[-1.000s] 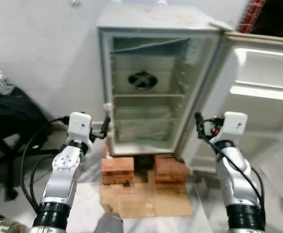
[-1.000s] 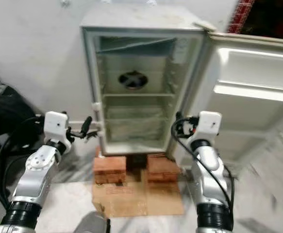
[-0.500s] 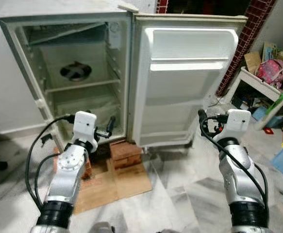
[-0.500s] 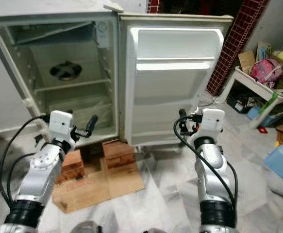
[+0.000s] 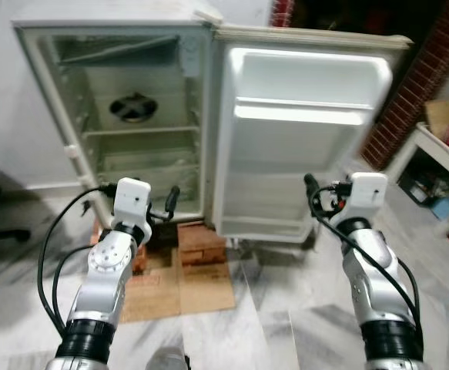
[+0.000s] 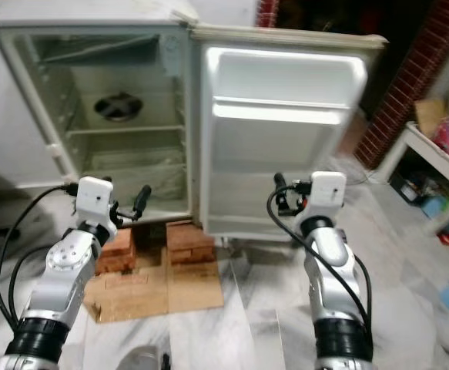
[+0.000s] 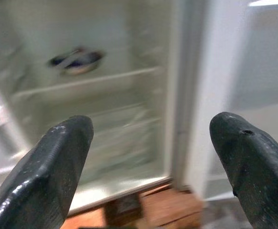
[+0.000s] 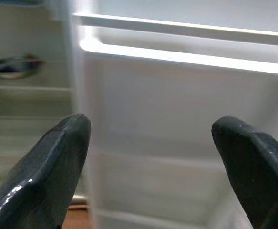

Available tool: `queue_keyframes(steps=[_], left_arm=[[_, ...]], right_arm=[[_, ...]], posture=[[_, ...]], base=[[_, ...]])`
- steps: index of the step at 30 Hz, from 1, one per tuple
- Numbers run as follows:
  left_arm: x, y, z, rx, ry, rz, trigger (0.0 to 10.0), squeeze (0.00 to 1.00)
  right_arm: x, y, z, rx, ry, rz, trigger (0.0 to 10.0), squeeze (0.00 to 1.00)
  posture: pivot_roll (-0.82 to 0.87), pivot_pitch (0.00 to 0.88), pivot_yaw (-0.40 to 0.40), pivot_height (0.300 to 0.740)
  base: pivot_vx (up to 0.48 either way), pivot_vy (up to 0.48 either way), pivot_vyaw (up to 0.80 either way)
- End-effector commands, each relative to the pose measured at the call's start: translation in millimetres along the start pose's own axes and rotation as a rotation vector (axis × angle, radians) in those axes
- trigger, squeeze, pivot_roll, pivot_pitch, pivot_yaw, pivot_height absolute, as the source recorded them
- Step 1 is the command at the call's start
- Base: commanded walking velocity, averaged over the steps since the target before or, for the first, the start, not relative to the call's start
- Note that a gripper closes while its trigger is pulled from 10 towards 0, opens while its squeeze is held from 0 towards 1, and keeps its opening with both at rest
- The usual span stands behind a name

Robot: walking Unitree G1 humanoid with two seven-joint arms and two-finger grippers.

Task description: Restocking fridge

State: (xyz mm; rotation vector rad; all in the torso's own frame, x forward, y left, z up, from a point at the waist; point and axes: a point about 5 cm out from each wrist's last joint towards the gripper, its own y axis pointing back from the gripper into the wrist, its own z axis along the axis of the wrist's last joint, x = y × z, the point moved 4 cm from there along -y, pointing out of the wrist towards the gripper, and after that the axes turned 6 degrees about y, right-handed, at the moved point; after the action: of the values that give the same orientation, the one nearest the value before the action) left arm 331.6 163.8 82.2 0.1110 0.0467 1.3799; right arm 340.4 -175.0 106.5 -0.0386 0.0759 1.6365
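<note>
Fridge interior blurred; shelf contents indistinct.

We were in a lived-in home: a small white fridge stood door open on bricks and flattened cardboard over a marble floor, with household clutter beside a red brick pillar.

The two eye views look from the head, forward and down, at the open fridge and its door from a few steps back, with both arms in the foreground. They share nearly the whole scene, shifted slightly sideways. The left wrist view looks along its fingers into the fridge cavity, near and blurred. The right wrist view looks along its fingers at the door's inner face, with the cavity's edge shared at one side.
</note>
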Motion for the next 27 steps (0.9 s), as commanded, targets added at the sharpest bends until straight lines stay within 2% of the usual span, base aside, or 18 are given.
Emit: queue_keyframes(steps=[1,5,9,14,19,22,26,27], left_arm=[[-0.6,-3.5,4.9,-0.011,-0.008,0.001,10.0,0.0],[-3.5,-4.2,5.2,-0.013,-0.018,-0.01,10.0,0.0],[-6.5,-3.6,3.6,-0.01,-0.022,-0.02,10.0,0.0],[-10.4,-3.6,2.4,-0.009,-0.003,-0.037,10.0,0.0],[-15.3,-3.3,1.9,-0.008,0.02,-0.049,10.0,0.0],[-15.1,-3.0,1.8,-0.008,0.02,-0.047,10.0,0.0],[-13.4,-0.9,0.3,-0.007,0.001,-0.054,10.0,0.0],[-13.4,-0.9,0.3,-0.007,0.001,-0.054,10.0,0.0]], right_arm=[[-3.3,-0.8,2.0,-0.011,-0.004,-0.009,10.0,0.0],[-3.5,-2.1,2.9,-0.013,-0.004,-0.009,10.0,0.0],[-4.4,-1.4,-1.5,0.003,-0.02,0.002,10.0,0.0],[2.4,3.0,-15.6,0.067,-0.023,0.078,10.0,0.0],[1.2,16.4,-45.4,0.227,-0.027,0.114,10.0,0.0],[-0.6,24.2,-54.5,0.284,-0.05,0.127,10.0,0.0],[-20.0,47.3,-80.7,0.457,0.046,0.148,10.0,0.0],[-20.0,47.3,-80.7,0.457,0.046,0.148,10.0,0.0]], posture=[[0.1,0.0,-0.058,0.74],[0.1,0.0,-0.058,0.74],[0.1,0.0,-0.059,0.74],[0.1,0.0,-0.062,0.74],[0.1,0.0,-0.064,0.74],[0.1,0.0,-0.067,0.74],[0.09,0.0,-0.069,0.74],[0.09,0.0,-0.069,0.74]], base=[[0.48,0.0,0.73],[0.48,0.0,0.65],[0.43,0.0,0.0],[0.308,-0.362,0.0],[0.0,0.0,0.0],[0.0,0.0,0.0],[0.0,0.0,0.0],[0.0,0.0,0.0]])
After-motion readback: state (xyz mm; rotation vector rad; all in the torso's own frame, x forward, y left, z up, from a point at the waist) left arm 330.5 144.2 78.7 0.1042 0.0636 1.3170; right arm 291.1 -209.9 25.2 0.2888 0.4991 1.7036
